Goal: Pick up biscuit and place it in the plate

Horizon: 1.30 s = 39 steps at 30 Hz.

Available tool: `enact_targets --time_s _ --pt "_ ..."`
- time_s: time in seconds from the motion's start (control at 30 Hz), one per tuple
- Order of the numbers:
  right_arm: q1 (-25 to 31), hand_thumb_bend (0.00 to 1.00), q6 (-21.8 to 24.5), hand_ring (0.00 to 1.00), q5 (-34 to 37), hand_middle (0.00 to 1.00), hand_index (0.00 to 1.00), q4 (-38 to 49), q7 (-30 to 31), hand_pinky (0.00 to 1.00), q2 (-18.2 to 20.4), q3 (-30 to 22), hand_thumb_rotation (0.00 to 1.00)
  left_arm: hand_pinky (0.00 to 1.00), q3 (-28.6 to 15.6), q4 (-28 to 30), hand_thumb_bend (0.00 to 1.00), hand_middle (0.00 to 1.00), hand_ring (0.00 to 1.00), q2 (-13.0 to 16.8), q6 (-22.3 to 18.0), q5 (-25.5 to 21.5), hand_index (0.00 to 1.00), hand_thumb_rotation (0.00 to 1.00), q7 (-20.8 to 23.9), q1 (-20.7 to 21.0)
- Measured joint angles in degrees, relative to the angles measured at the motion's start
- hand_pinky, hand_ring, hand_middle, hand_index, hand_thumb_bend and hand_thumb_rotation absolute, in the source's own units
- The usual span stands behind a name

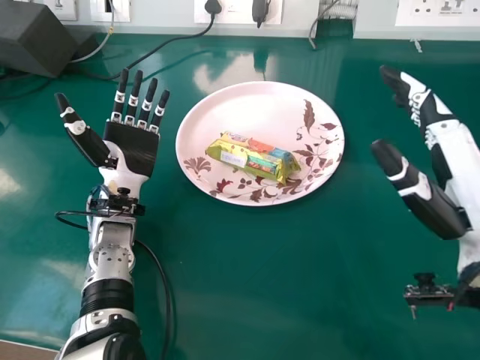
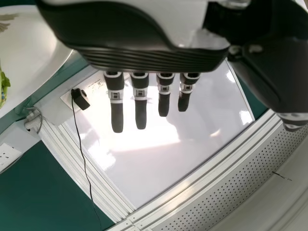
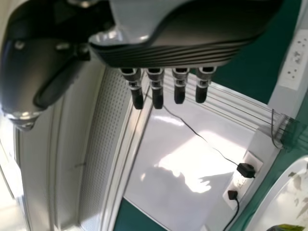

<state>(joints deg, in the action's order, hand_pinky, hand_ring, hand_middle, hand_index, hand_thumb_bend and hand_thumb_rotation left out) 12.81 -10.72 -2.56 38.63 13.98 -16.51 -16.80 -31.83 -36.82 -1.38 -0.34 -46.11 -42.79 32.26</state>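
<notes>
The biscuit [image 1: 253, 157] lies inside the rim of the plate [image 1: 201, 109].

The pale pink plate [image 1: 247, 94] is patterned with maroon-brown leaves and sprigs. The biscuit wrapper [image 1: 251, 156] is coloured yellow-gold, patched orange-red, blue and white. Table [image 1: 255, 285] is recorded deep green; left hand [image 1: 133, 154] and right hand [image 1: 456, 150], black and white.

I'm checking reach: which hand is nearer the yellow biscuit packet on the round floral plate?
Left. In the head view, the left hand is left of the packet, close by the plate; the right hand is right of the packet, farther off.
</notes>
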Motion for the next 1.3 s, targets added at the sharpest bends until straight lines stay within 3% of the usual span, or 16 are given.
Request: enact_targets --time_s 0.13,0.57,1.3 --pt "0.0 1.00 -2.9 1.00 2.1 1.00 1.00 -2.6 -0.1 1.00 0.6 0.1 0.67 0.76 0.0 -0.3 1.00 0.98 0.86 0.1 -0.5 0.0 1.00 0.86 0.0 0.1" --pt "0.0 1.00 -9.8 1.00 17.4 1.00 1.00 -10.6 1.6 1.00 4.0 1.3 0.68 0.75 0.0 -2.3 1.00 0.98 0.85 0.5 -1.0 0.0 1.00 0.82 -0.2 1.0" --pt "1.7 1.00 -12.8 1.00 31.1 1.00 1.00 -14.6 6.4 1.00 8.1 2.4 0.67 0.71 0.0 -3.2 1.00 0.96 0.82 0.9 -0.3 0.0 1.00 0.84 -1.0 1.4"
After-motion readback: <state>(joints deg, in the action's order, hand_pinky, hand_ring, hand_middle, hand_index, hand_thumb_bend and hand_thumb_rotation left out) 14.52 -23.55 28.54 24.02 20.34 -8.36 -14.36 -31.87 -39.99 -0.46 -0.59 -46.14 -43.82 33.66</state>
